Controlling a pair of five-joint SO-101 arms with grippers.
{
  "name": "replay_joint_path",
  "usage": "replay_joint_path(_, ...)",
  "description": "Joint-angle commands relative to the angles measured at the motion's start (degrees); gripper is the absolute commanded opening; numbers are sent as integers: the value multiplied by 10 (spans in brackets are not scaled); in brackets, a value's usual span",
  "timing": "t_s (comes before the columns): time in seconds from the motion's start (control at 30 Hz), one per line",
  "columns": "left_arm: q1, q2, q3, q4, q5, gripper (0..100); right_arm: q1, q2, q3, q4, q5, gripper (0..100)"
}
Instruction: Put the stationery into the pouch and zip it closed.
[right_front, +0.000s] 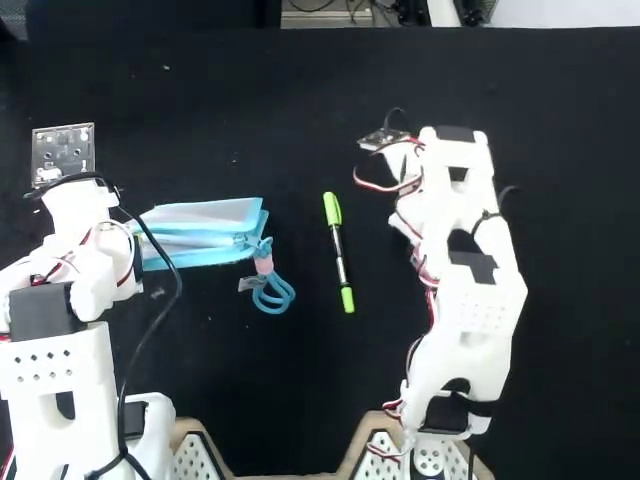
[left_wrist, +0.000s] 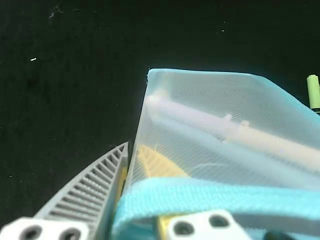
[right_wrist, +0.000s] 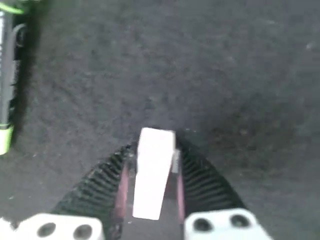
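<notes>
High view: black counter (right_front: 200, 90), pouch (right_front: 200, 232) near left edge clamped in left end effector (left_wrist: 133, 154), white stick (left_wrist: 225, 132) inside. Green pen (right_front: 338, 252) lies mid-counter, apart from pouch. Right end effector (right_wrist: 152, 145) closed on small white block (right_wrist: 151, 177), near pen.

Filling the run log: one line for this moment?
left gripper shut on pouch | right gripper shut on white block | pen on table, apart from pouch

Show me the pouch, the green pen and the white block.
pouch (right_front: 200, 232), high view, middle of its top face.
green pen (right_front: 340, 256), high view, middle of its barrel.
white block (right_wrist: 152, 170), right wrist view, its centre.
</notes>
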Motion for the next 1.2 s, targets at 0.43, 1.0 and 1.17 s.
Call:
replay_joint_path(0.43, -4, 2, 8, -4, -5, 30, -67, -314, 106, 78, -8, 11)
replay_joint_path(1.0, -4, 2, 8, -4, -5, 30, -371, -990, 338, -142, -326, 11)
replay_joint_path(1.17, -4, 2, 8, -4, -5, 30, -495, -1089, 436, -334, -397, 11)
